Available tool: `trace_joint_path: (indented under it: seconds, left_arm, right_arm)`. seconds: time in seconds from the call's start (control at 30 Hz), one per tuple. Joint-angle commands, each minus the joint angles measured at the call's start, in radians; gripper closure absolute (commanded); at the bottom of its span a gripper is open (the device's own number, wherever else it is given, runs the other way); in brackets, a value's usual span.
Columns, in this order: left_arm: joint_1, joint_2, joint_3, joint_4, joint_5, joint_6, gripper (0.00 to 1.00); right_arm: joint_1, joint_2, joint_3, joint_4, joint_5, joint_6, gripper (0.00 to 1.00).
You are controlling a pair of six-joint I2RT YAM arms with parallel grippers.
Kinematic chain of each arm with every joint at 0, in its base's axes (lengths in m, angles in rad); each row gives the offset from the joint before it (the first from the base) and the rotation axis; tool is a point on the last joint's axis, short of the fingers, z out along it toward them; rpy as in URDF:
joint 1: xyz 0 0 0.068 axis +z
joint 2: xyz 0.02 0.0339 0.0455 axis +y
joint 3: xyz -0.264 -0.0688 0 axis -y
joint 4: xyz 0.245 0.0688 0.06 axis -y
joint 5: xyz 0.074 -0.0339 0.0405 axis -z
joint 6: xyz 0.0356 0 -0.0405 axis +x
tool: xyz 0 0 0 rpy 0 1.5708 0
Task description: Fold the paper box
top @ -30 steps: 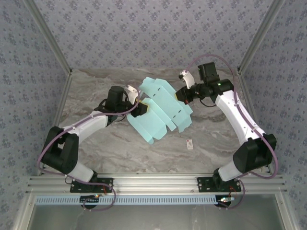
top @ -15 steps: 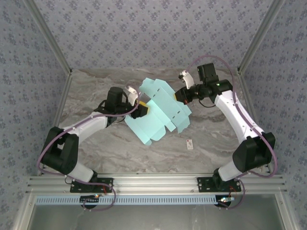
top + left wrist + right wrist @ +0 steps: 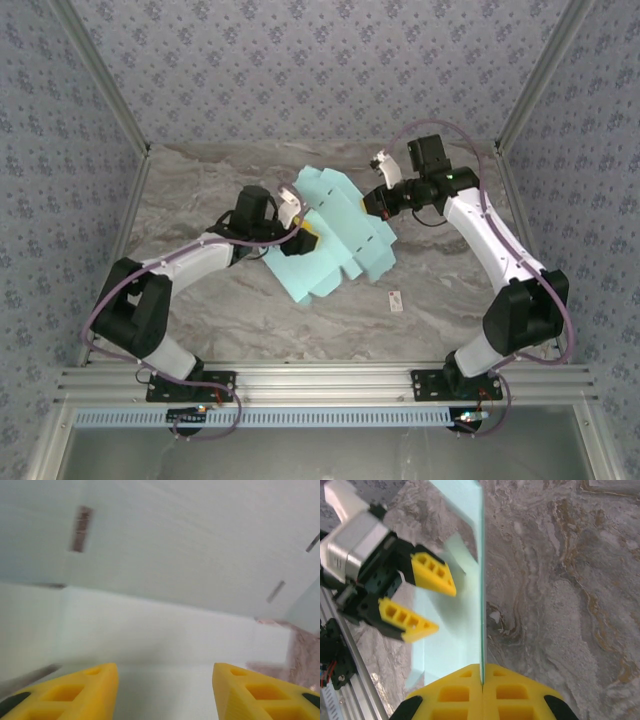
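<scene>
Card, thin and pale turquoise, makes up the paper box (image 3: pixel 345 255): a die-cut sheet with tabbed, stepped edges, lying partly raised at the middle of the top view on the grey-veined marble table (image 3: pixel 200 190). Its upper right portion tilts up off the surface while the lower portion sits flatter. In the left wrist view the sheet's matte face (image 3: pixel 165 570) spans the frame, with a crease running across it and narrow slots cut at the upper left and right.

The right gripper (image 3: pixel 372 200) meets the sheet's upper right edge. In the right wrist view its yellow fingers (image 3: pixel 455 695) are pressed together at the bottom of the frame, pinching the card, which rises edge-on as a thin line.

The left gripper (image 3: pixel 308 238) sits at the sheet's left side, its yellow fingers (image 3: pixel 80 690) spread wide apart against the card, gripping nothing.

A small white tag (image 3: pixel 396 300) lies on the marble, just apart from the sheet's lower right.
</scene>
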Motion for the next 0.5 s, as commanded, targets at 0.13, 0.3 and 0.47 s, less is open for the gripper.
trace_joint_path:
  seconds: [0.13,0.3,0.47]
  left_arm:
    - [-0.056,-0.001,0.079,-0.109,0.122,0.133,0.46]
    - [-0.05,-0.033,0.079,-0.132,0.06,0.123,0.47]
    - [0.002,-0.148,0.023,-0.072,-0.021,0.023,0.47]
  right_arm:
    - [0.014,0.025,-0.001,0.039,-0.051,0.019,0.97]
    - [0.013,0.022,0.002,0.004,-0.013,-0.01,0.98]
    - [0.011,0.009,0.006,-0.019,0.011,-0.035,0.97]
